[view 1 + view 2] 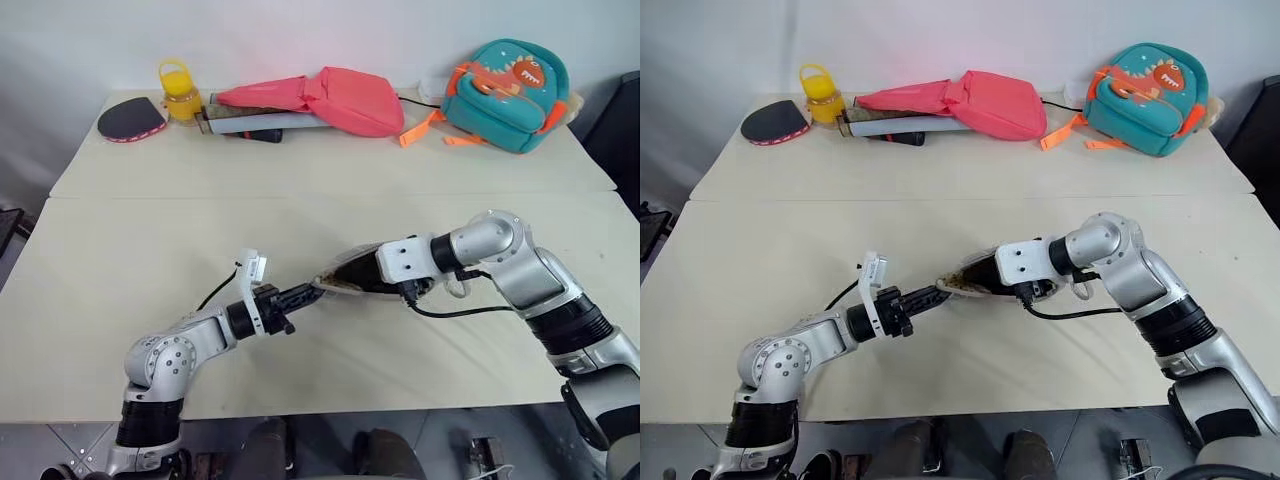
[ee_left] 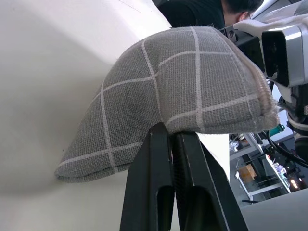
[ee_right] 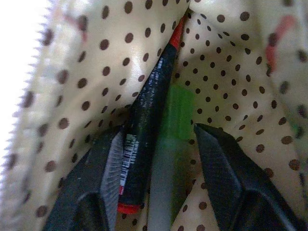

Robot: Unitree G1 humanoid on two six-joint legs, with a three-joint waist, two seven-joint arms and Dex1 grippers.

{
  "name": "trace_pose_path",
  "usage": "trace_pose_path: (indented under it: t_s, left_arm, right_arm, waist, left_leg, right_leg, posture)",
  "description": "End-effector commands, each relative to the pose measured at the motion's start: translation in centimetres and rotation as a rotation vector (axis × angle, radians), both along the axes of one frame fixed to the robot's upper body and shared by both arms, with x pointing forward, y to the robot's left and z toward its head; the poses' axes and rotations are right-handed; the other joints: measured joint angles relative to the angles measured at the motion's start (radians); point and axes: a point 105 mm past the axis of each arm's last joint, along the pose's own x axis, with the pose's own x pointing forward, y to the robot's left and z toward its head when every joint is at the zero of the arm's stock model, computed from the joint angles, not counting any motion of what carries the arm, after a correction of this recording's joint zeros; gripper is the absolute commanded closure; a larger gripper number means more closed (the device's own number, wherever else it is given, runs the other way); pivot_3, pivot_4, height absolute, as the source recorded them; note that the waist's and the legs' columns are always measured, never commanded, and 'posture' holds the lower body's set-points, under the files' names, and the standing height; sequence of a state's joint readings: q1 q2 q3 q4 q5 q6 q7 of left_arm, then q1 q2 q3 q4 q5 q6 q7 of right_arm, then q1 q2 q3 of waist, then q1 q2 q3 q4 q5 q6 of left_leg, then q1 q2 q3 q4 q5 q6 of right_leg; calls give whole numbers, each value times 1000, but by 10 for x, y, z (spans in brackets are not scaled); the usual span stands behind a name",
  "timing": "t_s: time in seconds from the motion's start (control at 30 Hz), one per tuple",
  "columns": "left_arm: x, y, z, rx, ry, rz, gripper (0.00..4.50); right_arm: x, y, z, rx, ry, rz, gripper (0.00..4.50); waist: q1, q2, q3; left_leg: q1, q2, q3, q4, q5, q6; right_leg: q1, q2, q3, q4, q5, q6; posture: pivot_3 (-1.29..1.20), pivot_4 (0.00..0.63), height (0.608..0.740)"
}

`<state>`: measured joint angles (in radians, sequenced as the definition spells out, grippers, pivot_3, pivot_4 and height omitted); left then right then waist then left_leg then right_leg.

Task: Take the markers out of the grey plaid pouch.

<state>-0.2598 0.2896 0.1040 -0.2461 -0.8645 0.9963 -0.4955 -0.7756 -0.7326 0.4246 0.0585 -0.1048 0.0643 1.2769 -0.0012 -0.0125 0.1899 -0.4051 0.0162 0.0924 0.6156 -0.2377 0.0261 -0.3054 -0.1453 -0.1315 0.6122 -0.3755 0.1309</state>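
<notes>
Grey plaid pouch [image 1: 352, 272] is pinched at one edge by the clenched left claw [image 2: 172, 139], held level above the beige surface [image 1: 150, 240], while the right claw [image 3: 159, 144], angled downward inside, straddles both markers [image 3: 149, 130] with parted fingers.

Pink bag [image 1: 345, 100], teal backpack [image 1: 505, 92]
</notes>
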Motion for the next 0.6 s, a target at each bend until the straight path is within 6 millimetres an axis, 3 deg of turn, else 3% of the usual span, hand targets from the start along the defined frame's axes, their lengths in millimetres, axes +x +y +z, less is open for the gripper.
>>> trace_pose_path:
  t_s: [0.03,0.1,0.13,0.3,0.6]
  left_arm:
    - [1,2,5,-14,-24,19,4500]
    - [1,2,5,-13,-25,20,4500]
    - [1,2,5,-12,-26,20,4500]
    - [1,1,6,-21,-26,21,4500]
    - [2,0,8,-28,-27,21,4500]
  right_arm:
    - [-3,5,0,4,-11,20,2385]
    - [-6,9,0,11,-2,29,2900]
    - [-7,10,0,13,-2,32,2900]
    - [-8,8,-2,2,-14,25,4257]
    - [-2,10,3,46,-38,-12,4257]
  waist:
    - [0,0,0]
    - [0,0,0]
    - [0,0,0]
    - [0,0,0]
    - [0,0,0]
  left_leg:
    - [0,0,0,0,0,0]
    - [0,0,0,0,0,0]
    - [0,0,0,0,0,0]
    - [0,0,0,0,0,0]
    - [0,0,0,0,0,0]
  right_leg:
    - [0,0,0,0,0,0]
    - [0,0,0,0,0,0]
    - [0,0,0,0,0,0]
    - [0,0,0,0,0,0]
    - [0,0,0,0,0,0]
  posture:
    - [0,150,740]
    - [0,150,740]
    - [0,150,740]
    - [0,150,740]
    - [0,150,740]
